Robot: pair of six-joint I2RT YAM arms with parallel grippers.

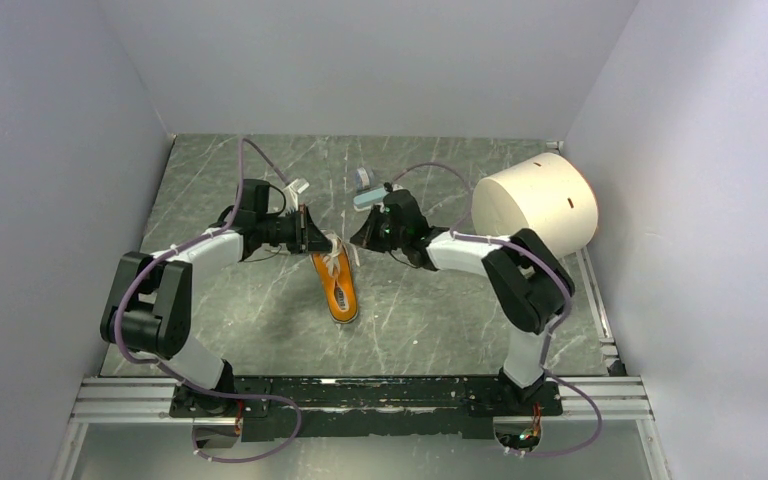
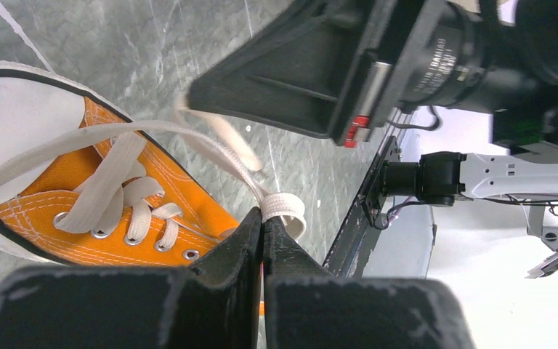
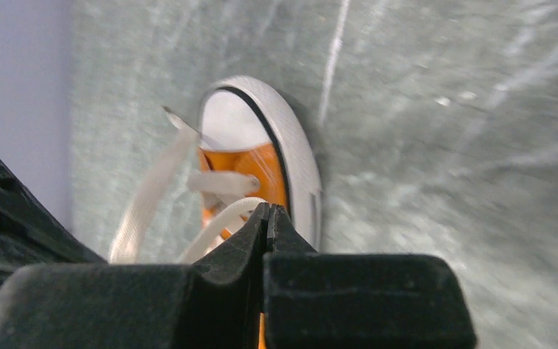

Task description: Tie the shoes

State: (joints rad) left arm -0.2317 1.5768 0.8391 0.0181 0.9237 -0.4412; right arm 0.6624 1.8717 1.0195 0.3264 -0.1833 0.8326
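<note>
Slippage is the main risk. My left gripper (image 2: 263, 218) pinches a fold of the laces (image 2: 285, 206); my right gripper (image 3: 269, 212) is pressed together on another strand. The sneaker (image 1: 338, 285) lies unanchored on the counter (image 1: 440, 310) between them, so uneven pulling could drag it or free a strand.

Right wrist view motion-blurred; sneaker (image 3: 290, 149) heel hidden behind right claw (image 3: 267, 212); lace (image 2: 109, 178) cut by left wrist frame edge

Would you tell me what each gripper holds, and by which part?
Left gripper pinches a lace at its fold; right gripper pinches a lace along its length.
</note>
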